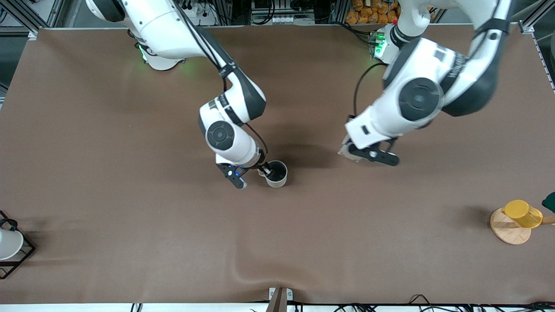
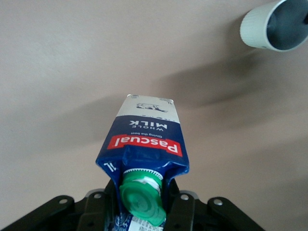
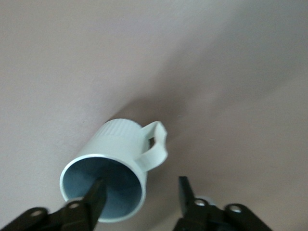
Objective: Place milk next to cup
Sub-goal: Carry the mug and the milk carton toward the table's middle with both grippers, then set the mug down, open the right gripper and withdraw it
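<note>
milk (image 2: 144, 139) is hanging clamped in your left gripper (image 2: 142, 202) over the table while your right gripper (image 3: 139, 195) is straddling the cup's (image 3: 113, 159) rim, fingers apart.

Desk (image 1: 130, 225): wide surface under a brown cloth, with a raised wrinkle in the cloth near the middle of the edge nearest the front camera.

Standing directly on it:
- cup (image 1: 276, 173), beige-white, ribbed wall, grey inside, small side handle; upright, about mid-desk.
- round wooden base (image 1: 508, 228) carrying a yellow cup (image 1: 522, 213); near the edge at the left arm's end, in the half nearer the front camera.
- black wire rack (image 1: 17, 255) holding a white cup (image 1: 8, 244); at the edge at the right arm's end, toward the corner nearest the front camera, partly cut off.
</note>
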Robot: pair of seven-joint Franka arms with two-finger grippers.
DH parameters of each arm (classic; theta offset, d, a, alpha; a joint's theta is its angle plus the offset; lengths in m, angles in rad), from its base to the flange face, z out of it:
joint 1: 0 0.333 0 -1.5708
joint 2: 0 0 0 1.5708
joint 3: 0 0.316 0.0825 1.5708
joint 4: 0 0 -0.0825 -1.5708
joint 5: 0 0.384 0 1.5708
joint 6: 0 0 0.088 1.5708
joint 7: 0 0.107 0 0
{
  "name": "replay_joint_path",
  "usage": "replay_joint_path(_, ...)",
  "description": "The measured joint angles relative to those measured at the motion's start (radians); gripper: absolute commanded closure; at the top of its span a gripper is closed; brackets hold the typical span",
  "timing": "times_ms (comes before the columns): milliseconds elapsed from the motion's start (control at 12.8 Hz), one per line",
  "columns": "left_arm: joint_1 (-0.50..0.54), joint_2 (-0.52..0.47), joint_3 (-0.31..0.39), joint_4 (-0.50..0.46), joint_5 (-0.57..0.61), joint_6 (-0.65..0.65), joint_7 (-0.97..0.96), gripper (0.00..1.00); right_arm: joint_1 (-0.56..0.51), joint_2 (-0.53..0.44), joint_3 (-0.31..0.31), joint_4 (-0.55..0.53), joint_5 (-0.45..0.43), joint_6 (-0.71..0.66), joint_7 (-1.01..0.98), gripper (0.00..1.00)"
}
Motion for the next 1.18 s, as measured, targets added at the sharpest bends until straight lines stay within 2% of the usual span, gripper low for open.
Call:
replay_joint_path(235,-0.104,0.028,0.0,0.027,0.0,0.001,-0.1,0.6,-0.096,-0.013,-0.003,0.112,0.0,-0.222,-0.069,0.0)
replay_joint_path(549,-0.236,0.125,0.002,0.094,0.0,0.025,-0.3,0.6,-0.232,-0.068,-0.01,0.151,-0.011,-0.407,-0.301,0.0)
replay_joint_path(863,-0.297,0.19,0.004,0.13,0.0,0.127,-0.493,0.6,-0.375,-0.118,-0.013,0.149,-0.138,-0.5,-0.574,0.0)
replay_joint_path(1176,-0.338,0.231,0.005,0.132,0.0,0.206,-0.58,0.59,-0.508,-0.118,-0.017,0.138,-0.182,-0.532,-0.875,0.0)
